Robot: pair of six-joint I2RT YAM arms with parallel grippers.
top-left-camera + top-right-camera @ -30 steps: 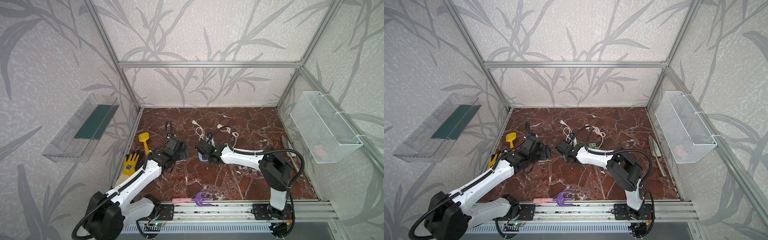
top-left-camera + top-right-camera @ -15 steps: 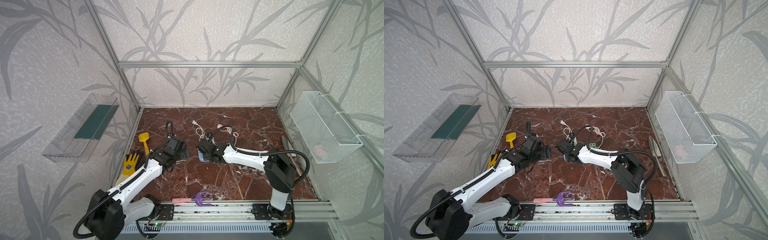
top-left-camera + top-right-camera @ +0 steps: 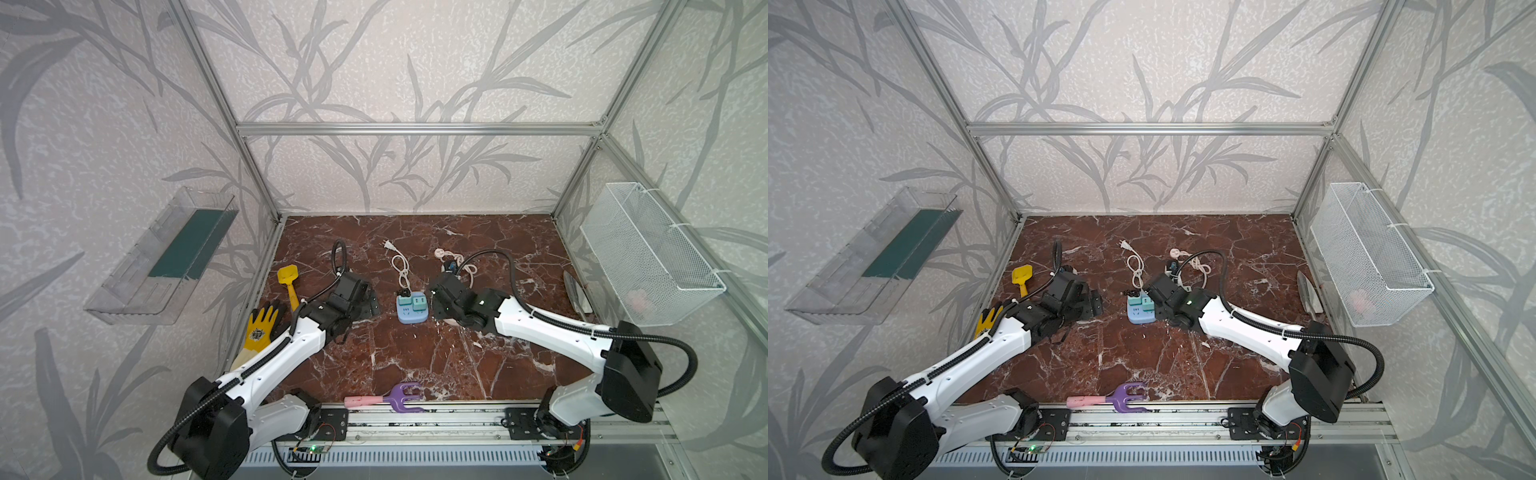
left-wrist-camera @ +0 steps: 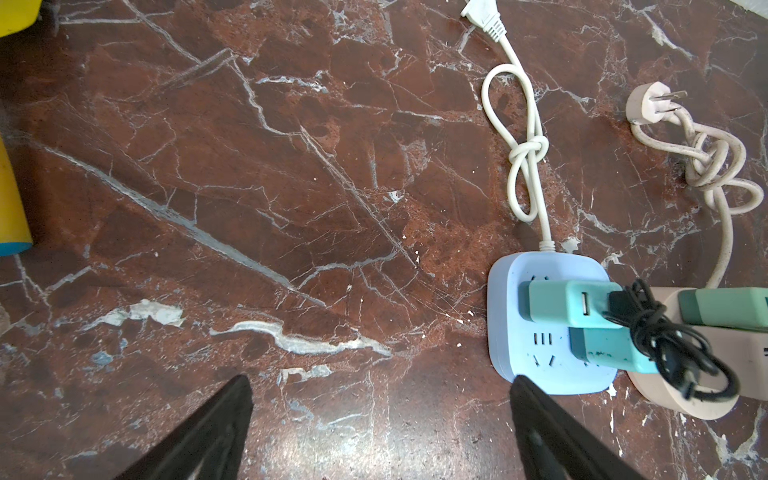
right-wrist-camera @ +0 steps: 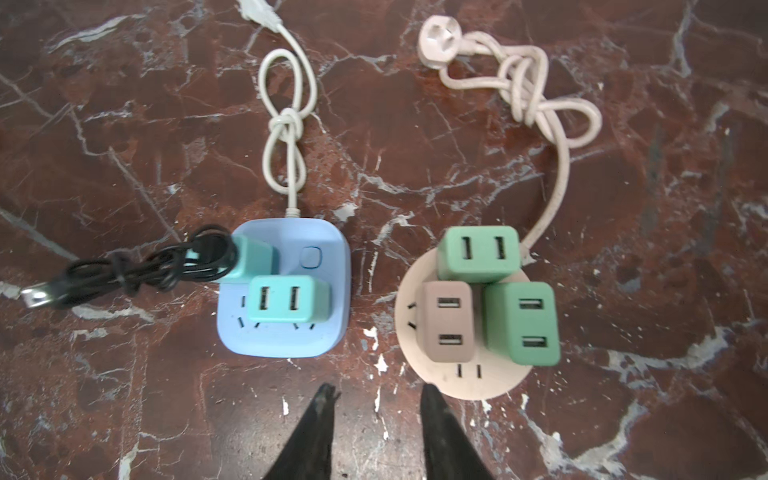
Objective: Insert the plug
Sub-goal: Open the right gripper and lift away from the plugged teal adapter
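A light blue power strip (image 5: 286,332) (image 4: 536,332) lies mid-floor in both top views (image 3: 411,311) (image 3: 1140,313). Two teal plugs stand in it: one with two USB ports (image 5: 289,299), and one (image 5: 251,259) carrying a bundled black cable (image 5: 137,270). My right gripper (image 5: 378,390) hovers just to the right of the strip, open by a narrow gap with nothing between its fingers. My left gripper (image 4: 382,382) is wide open and empty, left of the strip, low over the floor.
A round beige power strip (image 5: 461,378) holds two green adapters and a beige one beside the blue strip. Knotted white cord (image 5: 286,124) and beige cord (image 5: 528,91) trail behind. A yellow scoop (image 3: 289,282), a yellow glove (image 3: 259,328) and a purple rake (image 3: 395,397) lie around the edges.
My right gripper has drawn back to the right, off the blue strip, uncovering its teal plugs. Its jaws widened, then narrowed. The left arm has not moved.
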